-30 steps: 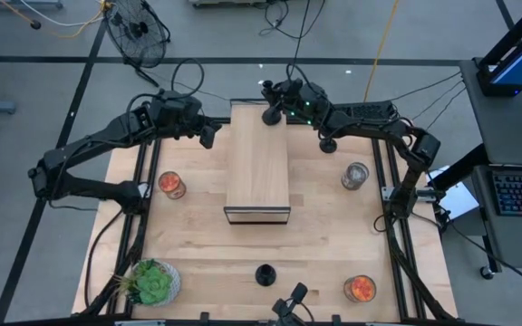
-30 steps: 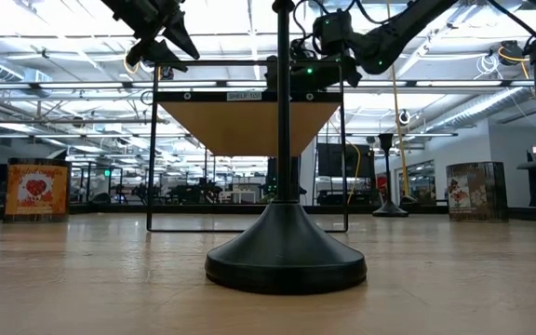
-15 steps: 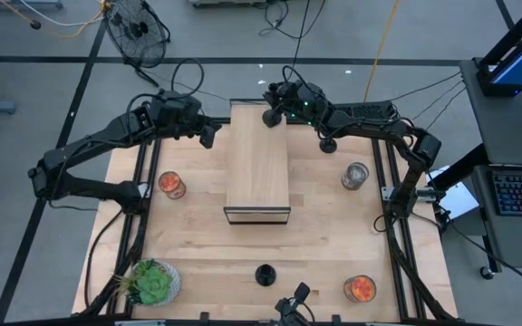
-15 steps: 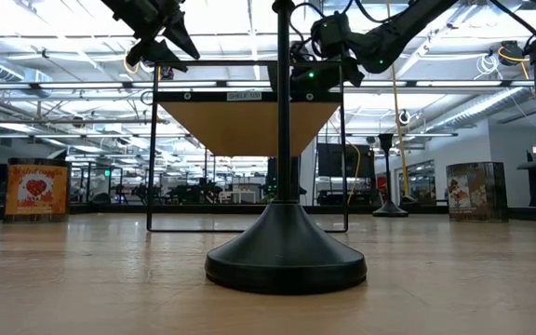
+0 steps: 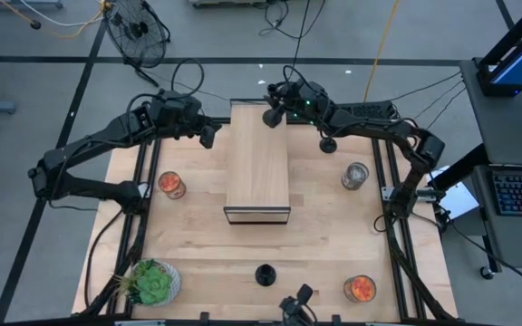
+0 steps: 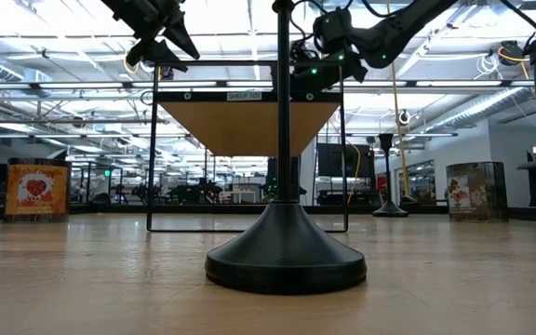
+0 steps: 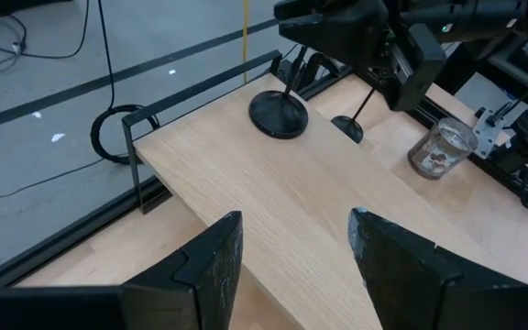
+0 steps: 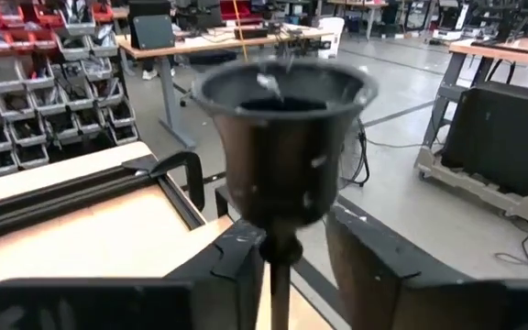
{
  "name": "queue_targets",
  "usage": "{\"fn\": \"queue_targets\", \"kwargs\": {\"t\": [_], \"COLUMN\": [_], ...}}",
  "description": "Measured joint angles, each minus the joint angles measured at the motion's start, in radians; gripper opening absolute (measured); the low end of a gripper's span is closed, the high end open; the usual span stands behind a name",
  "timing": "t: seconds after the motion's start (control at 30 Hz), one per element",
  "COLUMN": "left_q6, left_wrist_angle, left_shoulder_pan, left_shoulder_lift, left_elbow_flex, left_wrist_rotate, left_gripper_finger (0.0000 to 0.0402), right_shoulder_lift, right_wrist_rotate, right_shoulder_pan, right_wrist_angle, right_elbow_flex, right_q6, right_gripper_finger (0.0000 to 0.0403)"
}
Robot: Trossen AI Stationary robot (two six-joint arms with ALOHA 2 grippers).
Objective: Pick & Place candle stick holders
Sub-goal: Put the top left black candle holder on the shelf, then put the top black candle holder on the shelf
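Observation:
Three matte-black candle stick holders show. One stands by its round base (image 7: 278, 115) on the far right corner of the raised wooden shelf (image 5: 256, 167). One (image 5: 328, 143) stands on the table right of the shelf. One stands near the front edge (image 5: 265, 274). My right gripper (image 5: 282, 101) is open, with its fingers on either side of the shelf holder's stem under the cup (image 8: 282, 128). My left gripper (image 5: 208, 134) is open and empty at the shelf's far left corner. My right gripper's fingers stand level on either side of the stem (image 8: 276, 275), just below the cup. A gap shows between the stem and one finger (image 8: 374, 266). The other finger (image 8: 232, 266) is right against the stem, and I cannot tell whether it touches. The holder stands upright on the shelf.
A jar with red filling (image 5: 172, 185) stands left of the shelf. A clear glass jar (image 5: 355, 175) stands to the right, and another red-filled jar (image 5: 360, 288) at the front right. A green plant (image 5: 152, 282) sits at the front left corner. Bare wood lies in front of the shelf.
My right gripper has stayed about in place. The holder on the shelf has stayed upright in its place.

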Motion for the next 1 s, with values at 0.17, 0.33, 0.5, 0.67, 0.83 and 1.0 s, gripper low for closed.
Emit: {"fn": "queue_targets", "kwargs": {"t": [0.17,0.33,0.5,0.67,0.83,1.0], "left_q6": [0.008,0.016,0.025,0.025,0.033,0.042], "left_wrist_angle": [0.000,0.001,0.002,0.002,0.002,0.004], "left_shoulder_pan": [0.000,0.000,0.000,0.000,0.000,0.000], "left_shoulder_lift": [0.000,0.000,0.000,0.000,0.000,0.000], "left_elbow_flex": [0.000,0.000,0.000,0.000,0.000,0.000], "left_wrist_rotate": [0.000,0.000,0.000,0.000,0.000,0.000], "left_gripper_finger": [0.0209,0.0209,0.0209,0.0209,0.0209,0.0209], "right_shoulder_lift": [-0.026,-0.041,-0.073,-0.119,-0.176,-0.232], "right_wrist_rotate": [0.005,0.007,0.006,0.006,0.007,0.007], "right_shoulder_pan": [0.000,0.000,0.000,0.000,0.000,0.000], "right_wrist_angle": [-0.011,-0.018,-0.014,-0.038,-0.084,-0.089], "right_elbow_flex": [0.000,0.000,0.000,0.000,0.000,0.000], "right_q6": [-0.008,-0.048,-0.049,-0.056,-0.072,-0.083], "right_gripper_finger": [0.0156,0.0192,0.0220,0.0237,0.0240,0.0239]}}
